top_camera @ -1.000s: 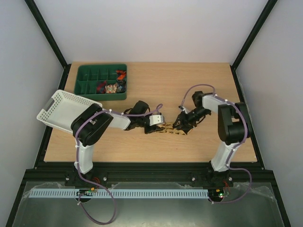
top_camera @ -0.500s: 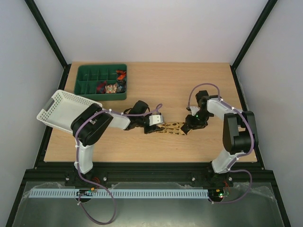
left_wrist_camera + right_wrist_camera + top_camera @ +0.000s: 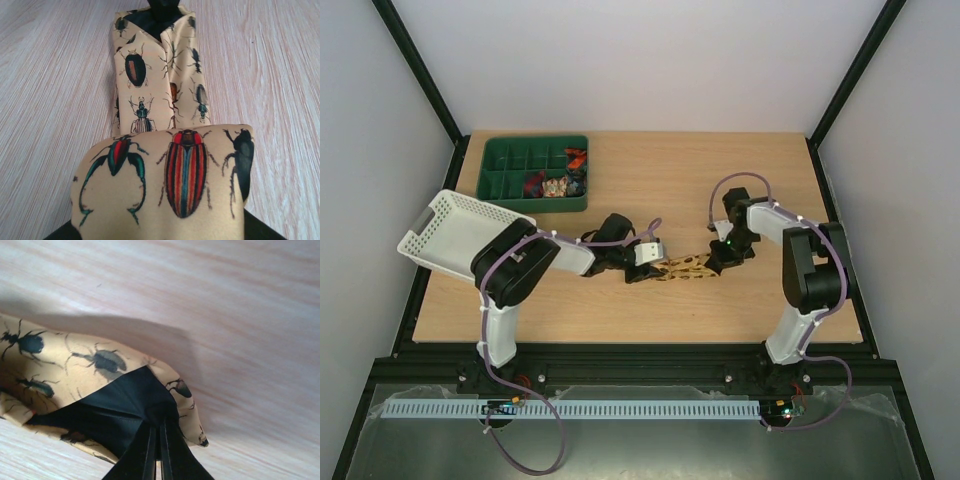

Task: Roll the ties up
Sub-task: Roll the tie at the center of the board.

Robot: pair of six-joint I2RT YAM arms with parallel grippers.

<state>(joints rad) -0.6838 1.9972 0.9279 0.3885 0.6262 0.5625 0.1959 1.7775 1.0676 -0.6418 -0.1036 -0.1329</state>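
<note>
The tan-gold tie (image 3: 685, 265), printed with beetles, lies as a short strip on the table between my two grippers. My left gripper (image 3: 647, 270) holds its rolled left end. In the left wrist view the coil (image 3: 170, 175) fills the foreground and hides the jaws, and the strip (image 3: 160, 85) runs away from it across the wood. My right gripper (image 3: 717, 260) is shut on the far end. In the right wrist view its closed fingers (image 3: 159, 426) pinch the tie's black lining (image 3: 120, 405), with the printed side (image 3: 75, 365) folded around it.
A green compartment tray (image 3: 500, 190) with a few rolled ties stands at the back left. A white slatted basket (image 3: 455, 235) sits tilted at the left edge, beside my left arm. Bare wood lies behind and to the right of the tie.
My right gripper is in about the same place as before, and the strip is about the same length. The left gripper has stayed in place.
</note>
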